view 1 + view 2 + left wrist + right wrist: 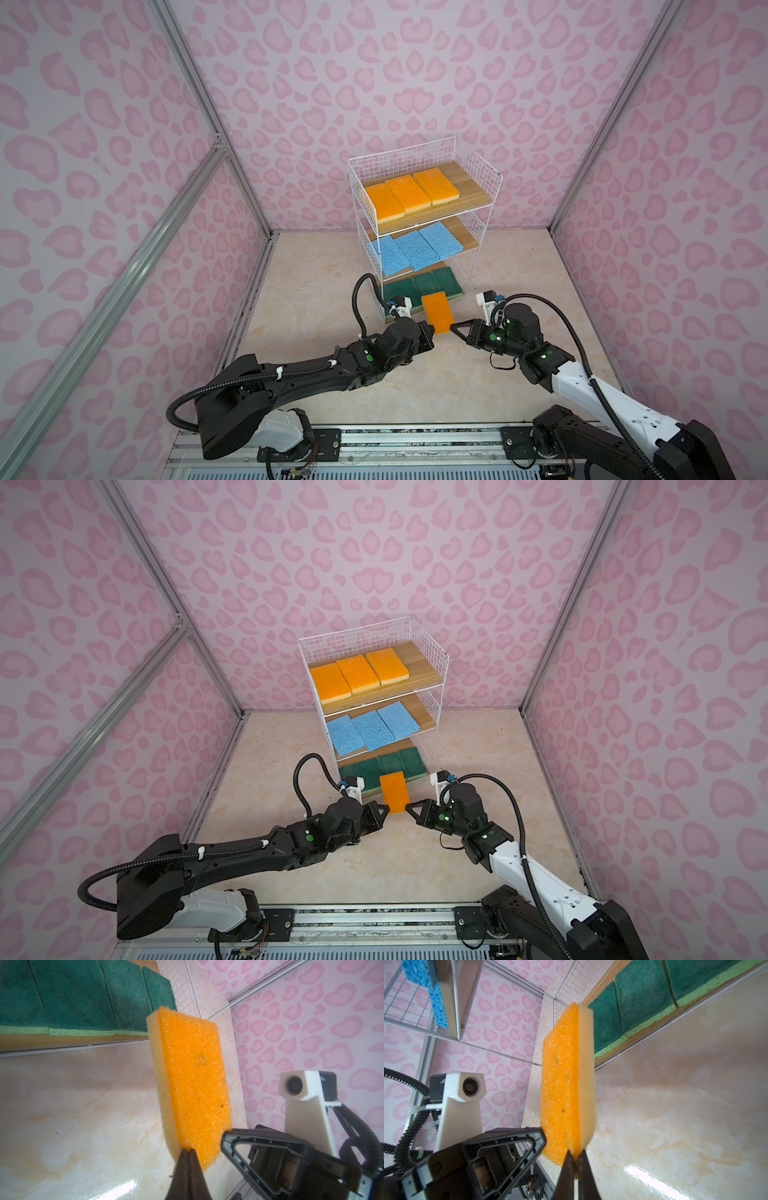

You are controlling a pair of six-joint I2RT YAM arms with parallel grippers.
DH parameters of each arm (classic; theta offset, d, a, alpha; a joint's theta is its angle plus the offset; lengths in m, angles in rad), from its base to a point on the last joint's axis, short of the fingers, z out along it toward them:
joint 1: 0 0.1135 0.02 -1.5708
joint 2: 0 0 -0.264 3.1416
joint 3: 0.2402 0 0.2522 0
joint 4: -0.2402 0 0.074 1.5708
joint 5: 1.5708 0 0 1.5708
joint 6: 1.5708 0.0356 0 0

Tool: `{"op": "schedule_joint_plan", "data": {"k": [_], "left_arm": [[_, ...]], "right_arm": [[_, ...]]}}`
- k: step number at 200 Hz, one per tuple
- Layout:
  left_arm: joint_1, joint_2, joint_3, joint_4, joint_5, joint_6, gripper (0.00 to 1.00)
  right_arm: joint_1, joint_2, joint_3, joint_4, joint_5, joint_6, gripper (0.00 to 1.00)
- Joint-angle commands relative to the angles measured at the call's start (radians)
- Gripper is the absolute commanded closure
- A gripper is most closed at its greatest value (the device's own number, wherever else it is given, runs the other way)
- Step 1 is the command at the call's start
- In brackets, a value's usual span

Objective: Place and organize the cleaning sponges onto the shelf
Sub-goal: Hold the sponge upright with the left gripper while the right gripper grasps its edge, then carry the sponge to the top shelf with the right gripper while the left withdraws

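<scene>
Pink heart-patterned walls [374,62] closed in a pale marbled table [307,291]. There we saw the shelf [478,170] carrying three orange sponges [411,193] on top, three blue sponges [415,249] in the middle and four green sponges [419,284] below. A fourth orange sponge [437,312] hung above the table, just before the bottom tier. The left gripper [188,1150] and right gripper [576,1152] were each clamped on a near corner.

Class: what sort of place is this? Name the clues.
Probably a robot test booth: two arms on a metal rail, pink panel walls in metal framing, and a shelf of sponges.
</scene>
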Motion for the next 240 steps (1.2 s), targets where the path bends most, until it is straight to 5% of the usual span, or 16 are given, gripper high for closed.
{"op": "schedule_joint_plan", "data": {"k": [1,20,43,76,97,186,240], "left_arm": [[-0.003,-0.021,-0.007,0.034,-0.014,0.017,0.95],[-0.004,-0.028,-0.008,0.033,-0.017,0.027,0.87],[-0.008,-0.043,-0.02,0.041,-0.024,0.046,0.6],[-0.013,-0.079,-0.033,0.038,-0.049,0.085,0.4],[-0.014,-0.105,-0.038,0.02,-0.059,0.106,0.17],[-0.046,-0.265,-0.103,-0.131,-0.106,0.205,0.13],[-0.049,-0.39,-0.125,-0.251,-0.138,0.259,0.13]], "right_arm": [[0.0,-0.01,0.004,-0.014,0.028,-0.017,1.0],[0.0,-0.026,0.004,-0.022,0.039,-0.017,1.0],[0.0,-0.049,0.008,-0.037,0.047,-0.024,1.0],[0.0,-0.068,0.024,-0.092,0.042,-0.055,1.0],[-0.001,-0.088,0.035,-0.133,0.04,-0.075,1.0],[-0.088,-0.204,0.292,-0.562,0.054,-0.289,1.0],[-0.098,-0.109,0.667,-0.775,0.128,-0.465,1.0]]}}
